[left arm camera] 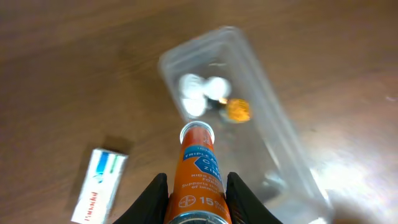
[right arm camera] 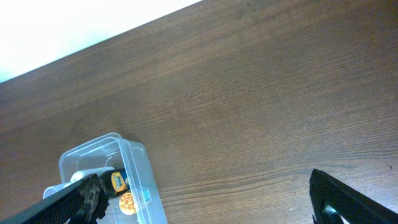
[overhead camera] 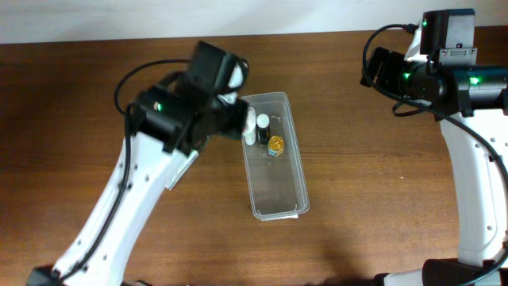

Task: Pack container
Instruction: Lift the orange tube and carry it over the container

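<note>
In the middle of the brown table (overhead camera: 349, 175), the container (overhead camera: 278, 187) is lying lengthwise from far to near, its near half looking bare. At its far end, a few small white-capped items (left arm camera: 194, 104) and a gold-orange piece (overhead camera: 276, 144) are sitting close together inside the walls.

The left gripper (left arm camera: 196, 177) is reaching in from the left, hanging at the container's far left rim. Its two fingers (left arm camera: 239, 198) are clamping an orange tube (left arm camera: 199, 158) by the sides, with the tube's white-rimmed end pointing toward the container. In the left wrist view, the container (left arm camera: 280, 118) is lying just beyond that end and stretching off to the right. Whether the tube is touching the rim cannot be told.

A small white box (left arm camera: 99, 185) with green and red print is resting flat on the table to the left of the container, partly under the left arm in the overhead view.

The right gripper (right arm camera: 204, 183) is hovering at the far right of the table, well apart from the container. Its fingers are standing wide apart with nothing between them. From its wrist view, the container (right arm camera: 134, 163) is showing only at the lower left.
</note>
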Controlling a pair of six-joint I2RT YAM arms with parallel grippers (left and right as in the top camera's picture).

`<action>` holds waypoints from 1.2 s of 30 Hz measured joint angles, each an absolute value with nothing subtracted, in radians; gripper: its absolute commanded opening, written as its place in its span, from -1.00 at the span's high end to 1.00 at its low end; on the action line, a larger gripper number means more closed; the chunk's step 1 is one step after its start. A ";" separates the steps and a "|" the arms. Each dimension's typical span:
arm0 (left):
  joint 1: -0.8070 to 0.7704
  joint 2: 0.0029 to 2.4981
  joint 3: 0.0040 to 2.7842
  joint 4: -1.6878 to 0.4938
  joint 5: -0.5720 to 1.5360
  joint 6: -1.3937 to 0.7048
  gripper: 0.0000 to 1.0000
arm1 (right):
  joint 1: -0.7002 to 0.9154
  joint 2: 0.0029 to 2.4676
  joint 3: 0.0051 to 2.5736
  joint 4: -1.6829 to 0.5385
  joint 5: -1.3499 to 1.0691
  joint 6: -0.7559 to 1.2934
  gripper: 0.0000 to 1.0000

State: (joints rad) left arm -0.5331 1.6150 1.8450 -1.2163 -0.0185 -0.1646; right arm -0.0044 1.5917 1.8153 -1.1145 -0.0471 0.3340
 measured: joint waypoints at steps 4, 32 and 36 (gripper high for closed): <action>-0.617 1.593 1.845 -1.243 -0.019 -0.165 0.80 | -0.004 1.592 1.815 -1.115 -0.047 0.334 -0.97; -0.727 1.817 1.845 -0.864 -0.241 -0.020 0.78 | -0.004 1.592 1.815 -1.114 -0.047 0.333 -0.97; -0.712 1.893 1.845 -0.836 -0.241 -0.015 0.78 | -0.004 1.592 1.815 -1.114 -0.047 0.334 -0.97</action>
State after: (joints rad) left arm -0.7124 1.8935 1.8446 -0.8360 -0.2413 -0.0151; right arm -0.0044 1.5917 1.8153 -1.1145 -0.0471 0.3336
